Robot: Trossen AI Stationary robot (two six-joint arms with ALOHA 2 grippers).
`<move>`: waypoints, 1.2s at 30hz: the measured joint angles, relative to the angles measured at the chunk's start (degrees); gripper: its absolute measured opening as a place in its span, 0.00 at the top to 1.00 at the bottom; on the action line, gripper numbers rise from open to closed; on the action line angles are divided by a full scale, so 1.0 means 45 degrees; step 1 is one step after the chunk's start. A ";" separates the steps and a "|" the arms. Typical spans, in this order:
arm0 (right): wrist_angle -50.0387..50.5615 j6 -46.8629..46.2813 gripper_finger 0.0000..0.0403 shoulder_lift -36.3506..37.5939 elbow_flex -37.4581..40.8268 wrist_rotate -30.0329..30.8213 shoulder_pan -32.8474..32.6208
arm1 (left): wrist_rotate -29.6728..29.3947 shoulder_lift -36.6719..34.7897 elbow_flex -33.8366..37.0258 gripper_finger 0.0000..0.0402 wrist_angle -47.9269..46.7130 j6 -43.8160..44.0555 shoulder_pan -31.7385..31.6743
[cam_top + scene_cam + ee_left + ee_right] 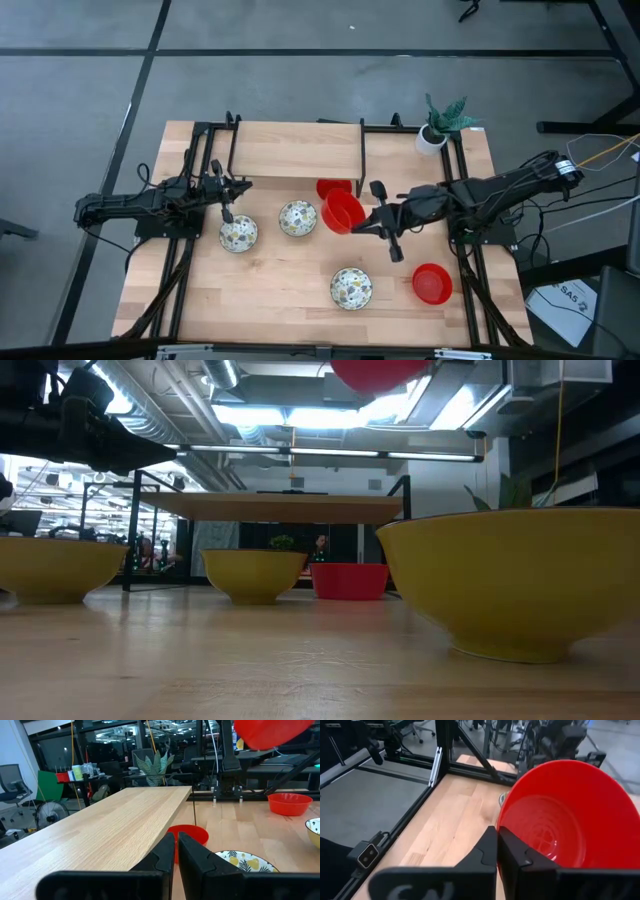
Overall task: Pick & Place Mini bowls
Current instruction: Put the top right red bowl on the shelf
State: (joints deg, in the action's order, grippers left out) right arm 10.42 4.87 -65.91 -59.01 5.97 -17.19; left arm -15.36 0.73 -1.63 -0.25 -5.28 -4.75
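My right gripper [358, 222] is shut on a plain red mini bowl [343, 212] and holds it in the air over the table's middle. The low view shows that bowl [380, 372] high above the table. A second red bowl [333, 187] stands at the raised shelf's front edge. A third red bowl [432, 283] stands near the right edge. Three patterned bowls [238, 235] [297, 218] [351, 288] rest on their bases. My left gripper [227, 210] is shut and hovers just beyond the leftmost patterned bowl [245, 862]. My right gripper pinches the red bowl's rim [499, 826], with one finger [517, 857] inside the bowl and the other [487, 851] outside. The fingers come from the table's right side, roughly level. The bowl is lifted clear and tilted, its opening turned toward the wrist.
A raised wooden shelf [295, 150] on black posts spans the table's far part. A white pot with a green plant [438, 128] stands at the far right corner. Black frame rails [465, 265] run along both sides. Bare wood lies at the near left [250, 295].
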 joint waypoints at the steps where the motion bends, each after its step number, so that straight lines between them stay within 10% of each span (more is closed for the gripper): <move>1: -0.0007 0.0111 0.99 0.0000 -0.0057 0.0003 0.0000 | 0.0001 0.0005 0.0000 0.96 0.0004 0.0000 0.0000; 36: -0.0494 0.2703 0.99 -0.1526 -0.2345 0.0037 0.3187 | -0.0001 0.0000 0.0000 0.96 0.0002 0.0000 0.0000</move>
State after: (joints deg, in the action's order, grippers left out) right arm 8.19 17.04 -72.78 -69.57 6.13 -2.85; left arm -15.36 0.73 -1.63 -0.24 -5.28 -4.75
